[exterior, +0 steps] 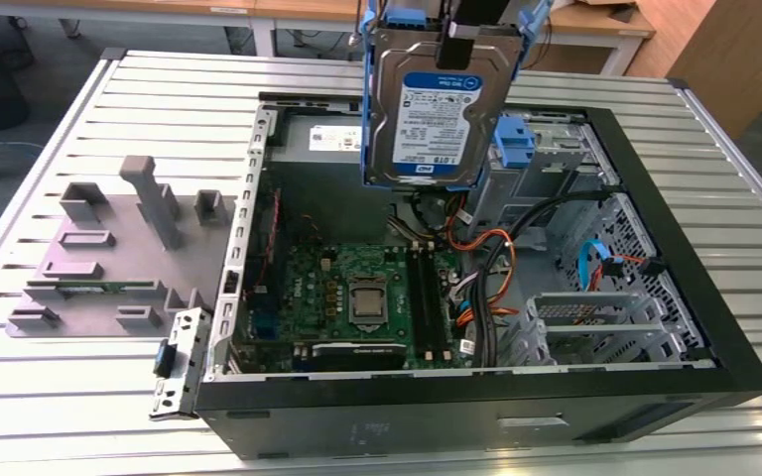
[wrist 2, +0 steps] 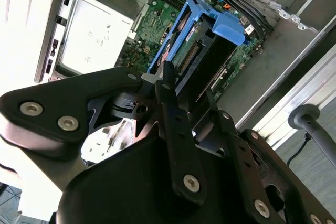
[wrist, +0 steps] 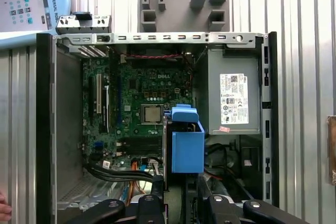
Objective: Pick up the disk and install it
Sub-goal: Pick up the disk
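Note:
The disk [exterior: 432, 114], a silver-grey hard drive with a white-and-blue label and blue plastic rails, hangs upright in the air over the open computer case [exterior: 487, 402]. My gripper [exterior: 460, 35] is shut on its upper end, near the top of the exterior view. The second wrist view shows the disk [wrist 2: 197, 51] edge-on between my black fingers [wrist 2: 170, 103], above the motherboard. Its blue rail [wrist: 187, 145] also stands out in the first wrist view, above the case interior and beside the power supply.
The case lies open on a slatted metal table, with the motherboard [exterior: 354, 293], orange and black cables [exterior: 487, 268], a power supply [wrist: 233, 98], a bare blue bracket [exterior: 516, 139] and metal drive cages [exterior: 593, 317]. A grey fixture plate [exterior: 116, 258] lies at the exterior view's left.

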